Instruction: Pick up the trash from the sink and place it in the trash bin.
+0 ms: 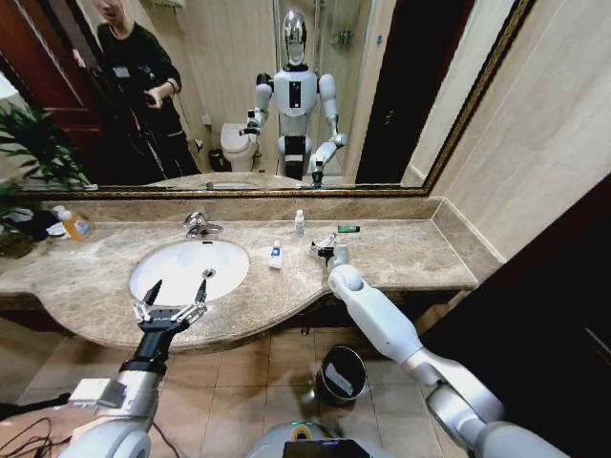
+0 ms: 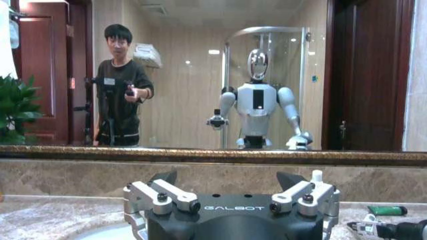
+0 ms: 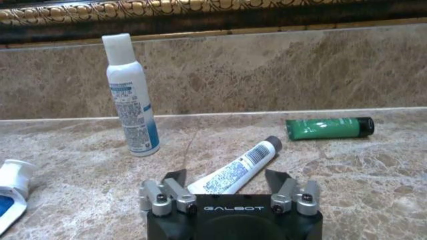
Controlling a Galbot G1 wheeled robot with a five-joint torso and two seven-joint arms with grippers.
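I'm looking over the counter (image 1: pixel 420 258): the sink (image 1: pixel 167 272) is sitting bare, while the trash is lying beside it, and the trash bin (image 1: pixel 342 374) on the floor already has something whitish in it, but nearly everything remains. My right gripper (image 3: pixel 230 182) is hovering, jaws wide, straddling the white tube (image 3: pixel 235 167) without gripping. My left gripper (image 1: pixel 172 298) is waiting wide open above the sink's front rim.

The right gripper (image 3: pixel 227 182) hides the lower end of the white tube (image 3: pixel 235 169), and its fingertips are too low to tell their grip. Beside that tube, a blue-labelled packet (image 3: pixel 12 192) is cut off by the edge. The trash bin (image 1: pixel 342 374) is fully visible beside the right forearm.
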